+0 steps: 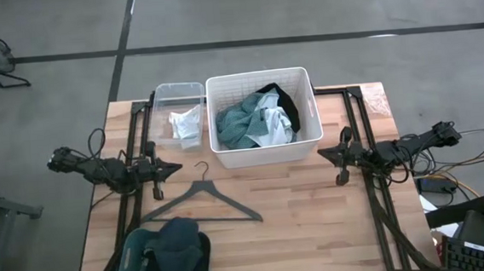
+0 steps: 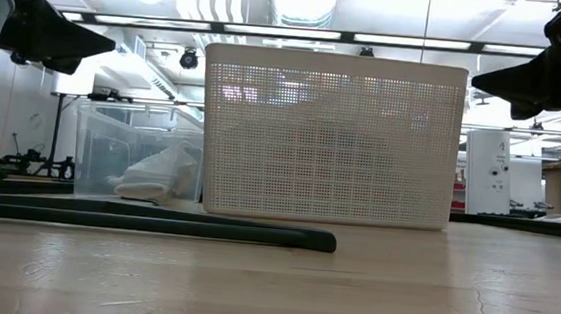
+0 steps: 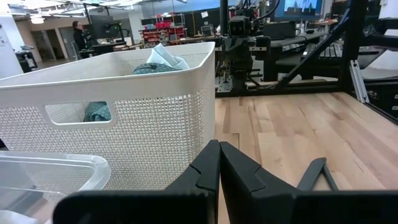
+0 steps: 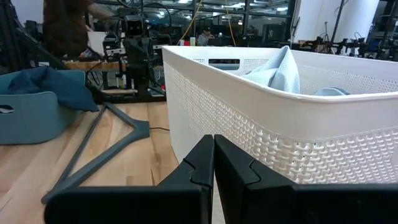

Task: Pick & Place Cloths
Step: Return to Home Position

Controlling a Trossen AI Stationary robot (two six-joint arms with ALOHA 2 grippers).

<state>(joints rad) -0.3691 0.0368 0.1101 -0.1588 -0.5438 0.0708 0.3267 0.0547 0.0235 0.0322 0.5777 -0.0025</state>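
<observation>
Since neither claw holds anything and both arms are held well above the worktop, the step in hand reads as the return to rest, not another pick.

Grip state: the left claw has its fingers pressed together tip to tip, with nothing between them. The right claw is the same, pinched to and empty. The two point at each other across the worktop.

Layout:
- The white perforated basket stands between the two claws, a little off the line joining their tips. It is near both and touches neither.
- In the basket lie a teal-green cloth, a white-grey cloth on top of it, and a black cloth toward the right claw's side.
- The clear bin stands just beside the basket on the left claw's side and holds a white cloth.
- The teal tub is across the left claw from the clear bin and holds a dark blue-green cloth.
- The black hanger lies flat near the left claw on the tub's side. It is not a task item.

Judgement: no cloth lies loose on the worktop, so the placing looks finished or close to it. Whether the tub's cloth is due to be moved, I cannot tell.

The next move calls for no grasp, only settling both arms into the home pose. Each tip needs to travel clear of the basket wall, and the left one clear of the hanger.
</observation>
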